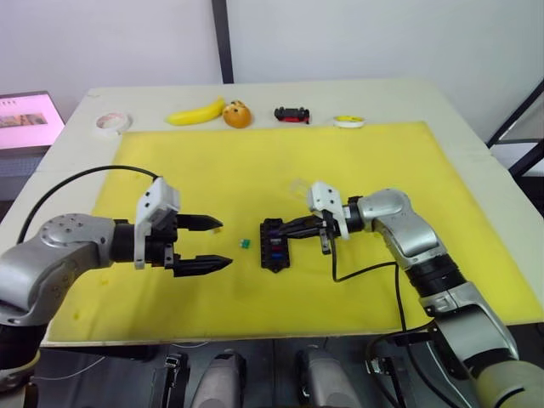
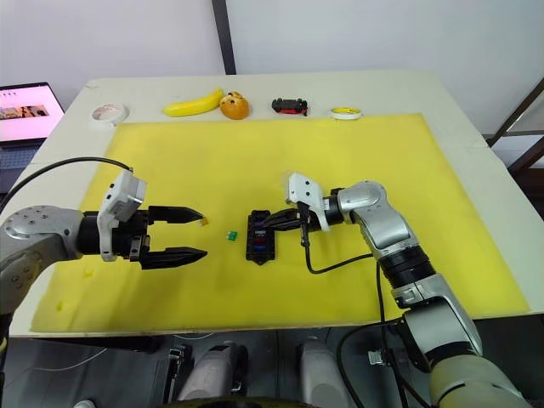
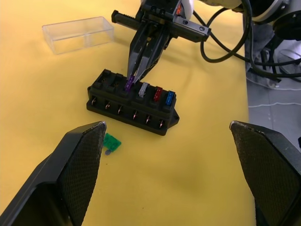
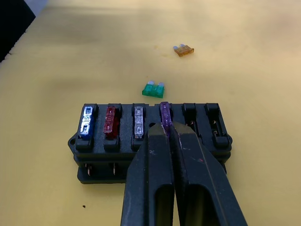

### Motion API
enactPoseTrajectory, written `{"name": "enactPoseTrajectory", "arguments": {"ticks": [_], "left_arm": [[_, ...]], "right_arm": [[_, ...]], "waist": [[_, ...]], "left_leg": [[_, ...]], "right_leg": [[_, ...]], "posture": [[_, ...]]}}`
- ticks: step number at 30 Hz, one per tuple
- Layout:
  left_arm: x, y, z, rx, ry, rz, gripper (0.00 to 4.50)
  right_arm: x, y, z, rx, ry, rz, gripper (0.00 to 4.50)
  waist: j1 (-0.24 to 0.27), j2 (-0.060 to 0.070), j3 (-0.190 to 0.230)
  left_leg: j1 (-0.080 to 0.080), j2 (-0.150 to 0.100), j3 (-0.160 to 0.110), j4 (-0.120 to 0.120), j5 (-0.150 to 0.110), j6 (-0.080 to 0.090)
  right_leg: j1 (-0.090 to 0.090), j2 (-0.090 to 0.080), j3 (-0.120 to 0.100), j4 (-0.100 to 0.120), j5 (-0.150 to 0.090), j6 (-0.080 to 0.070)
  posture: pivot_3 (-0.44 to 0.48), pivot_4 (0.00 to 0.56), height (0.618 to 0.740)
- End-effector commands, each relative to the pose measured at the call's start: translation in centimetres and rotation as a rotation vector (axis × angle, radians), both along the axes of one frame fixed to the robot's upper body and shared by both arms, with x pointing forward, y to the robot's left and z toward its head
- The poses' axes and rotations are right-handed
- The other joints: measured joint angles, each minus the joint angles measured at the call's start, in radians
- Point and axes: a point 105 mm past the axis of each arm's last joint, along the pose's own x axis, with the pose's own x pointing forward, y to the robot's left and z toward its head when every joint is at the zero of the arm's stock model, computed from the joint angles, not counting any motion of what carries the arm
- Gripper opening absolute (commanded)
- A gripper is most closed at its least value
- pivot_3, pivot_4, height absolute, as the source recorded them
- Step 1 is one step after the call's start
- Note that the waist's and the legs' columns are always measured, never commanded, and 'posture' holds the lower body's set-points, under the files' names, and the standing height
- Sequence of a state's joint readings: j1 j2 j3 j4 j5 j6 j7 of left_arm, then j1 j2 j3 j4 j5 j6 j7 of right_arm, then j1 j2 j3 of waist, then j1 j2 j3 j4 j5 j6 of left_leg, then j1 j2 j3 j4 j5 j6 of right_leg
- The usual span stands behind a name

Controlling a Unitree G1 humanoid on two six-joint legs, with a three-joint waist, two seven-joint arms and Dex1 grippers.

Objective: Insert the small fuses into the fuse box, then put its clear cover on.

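Fuse box point(image 4: 153, 141): black block on the yellow mat point(image 1: 357, 161), mid-desk, its long axis running away from the robot, across the line between the two arms.
Slots: blue point(image 4: 87, 121), red point(image 4: 110, 121) and pale clear point(image 4: 138, 121) fuses seated in a row; two slots beyond the purple fuse look empty.
Purple fuse point(image 4: 164, 115): standing in the fourth slot, pinched from above.
Right tool point(image 4: 170, 136): fingers clamped together on the purple fuse, directly over the box; likely pressing it home.
Green fuse point(image 3: 112, 142): loose on the mat, just beside the box on the robot's left.
Amber fuse point(image 4: 183, 50): loose, farther left, near the left tool.
Left tool point(image 1: 208, 244): fingers spread apart, empty, hovering left of the box; the nearer arm to both loose fuses.
Clear cover point(image 3: 78, 34): on the mat beyond the box, apart from it.
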State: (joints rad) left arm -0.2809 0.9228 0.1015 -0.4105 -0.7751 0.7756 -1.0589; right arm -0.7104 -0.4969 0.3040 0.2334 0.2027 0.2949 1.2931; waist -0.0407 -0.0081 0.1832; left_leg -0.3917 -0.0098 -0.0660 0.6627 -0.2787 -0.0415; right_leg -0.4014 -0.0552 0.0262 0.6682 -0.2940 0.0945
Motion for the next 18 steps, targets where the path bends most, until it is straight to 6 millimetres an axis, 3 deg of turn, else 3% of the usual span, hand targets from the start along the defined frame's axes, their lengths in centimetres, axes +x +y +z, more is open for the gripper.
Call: {"name": "enactPoseTrajectory", "arguments": {"ticks": [1, 18], "left_arm": [[-0.1, -0.3, 0.7, -0.002, -0.045, -0.01, 4.43], [-0.1, -0.5, 0.7, -0.003, -0.041, -0.015, 4.43]], "right_arm": [[0.1, -0.3, -0.9, -0.057, 0.078, -0.047, 0.0], [0.0, -0.5, -2.0, -0.233, 0.028, -0.08, 0.0]], "waist": [[0.0, 0.0, 0.0], [-0.001, 0.0, 0.0]], "left_leg": [[0.0, 0.0, 0.0, 0.0, 0.0, 0.0], [0.0, 0.0, 0.0, 0.0, 0.0, 0.0]], "right_leg": [[0.0, 0.0, 0.0, 0.0, 0.0, 0.0], [0.0, 0.0, 0.0, 0.0, 0.0, 0.0]], "posture": [[0.0, 0.15, 0.74], [0.0, 0.15, 0.74]]}}
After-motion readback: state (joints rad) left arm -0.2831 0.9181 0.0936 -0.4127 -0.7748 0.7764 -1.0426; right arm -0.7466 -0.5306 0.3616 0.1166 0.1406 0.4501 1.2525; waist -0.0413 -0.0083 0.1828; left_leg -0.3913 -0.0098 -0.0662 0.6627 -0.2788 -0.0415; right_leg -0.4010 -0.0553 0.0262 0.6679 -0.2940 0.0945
